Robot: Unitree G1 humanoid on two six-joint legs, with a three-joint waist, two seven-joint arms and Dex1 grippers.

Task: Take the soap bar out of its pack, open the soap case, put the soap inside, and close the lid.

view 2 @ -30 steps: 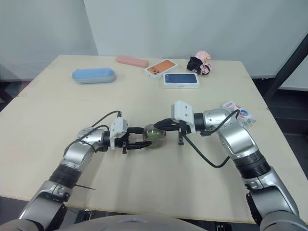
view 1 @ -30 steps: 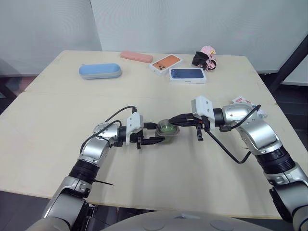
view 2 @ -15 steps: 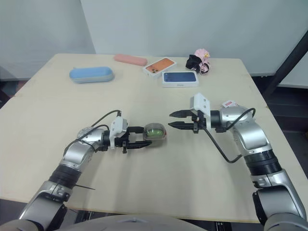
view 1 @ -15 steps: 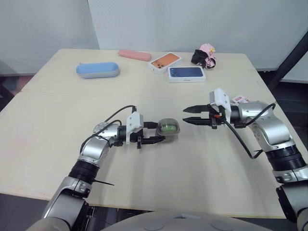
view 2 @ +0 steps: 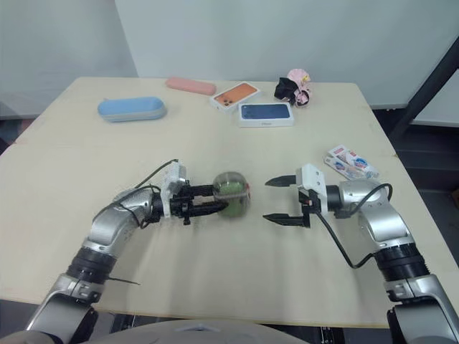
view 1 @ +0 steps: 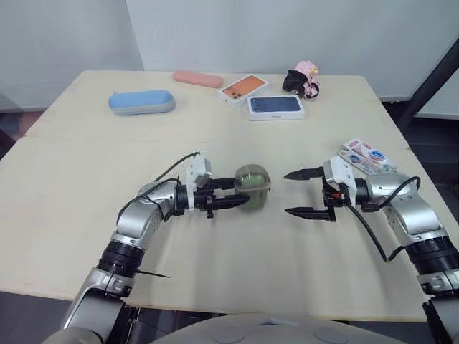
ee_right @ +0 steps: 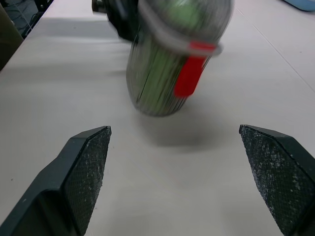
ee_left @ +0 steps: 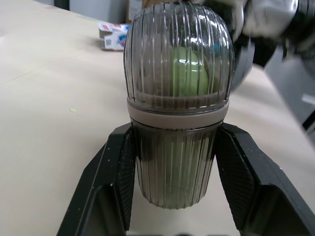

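My left arm bends at the elbow and lies low over the table (view 1: 215,272), reaching in toward the middle. My left gripper (view 1: 233,201) holds the soap case (view 1: 252,186). Its two black fingers (ee_left: 118,167) press on the two sides of the lower half of the case. The top half sticks out past my fingertips. The case is round at the end, like a little dome. It is see-through grey plastic with thin ribs running along it. A pale band goes around its middle, where the lid meets the bottom, and the lid is on. Inside I can see the green soap (ee_left: 184,71). A red clip (ee_right: 188,73) sits on the side that faces my other arm. The case hangs over the table.

My right arm bends too and points back at the case. My right gripper (view 1: 287,193) is spread wide, with nothing in it. Its fingers (ee_right: 86,162) have rough black pads, and the case is near them but apart.

The soap pack (view 1: 364,154) lies flat near my right arm. It is white with blue and red.

Far off lie a blue case (view 1: 141,102), a pink case (view 1: 196,79), an orange box (view 1: 242,89), a dark blue box (view 1: 275,106) and a black and pink thing (view 1: 302,79).
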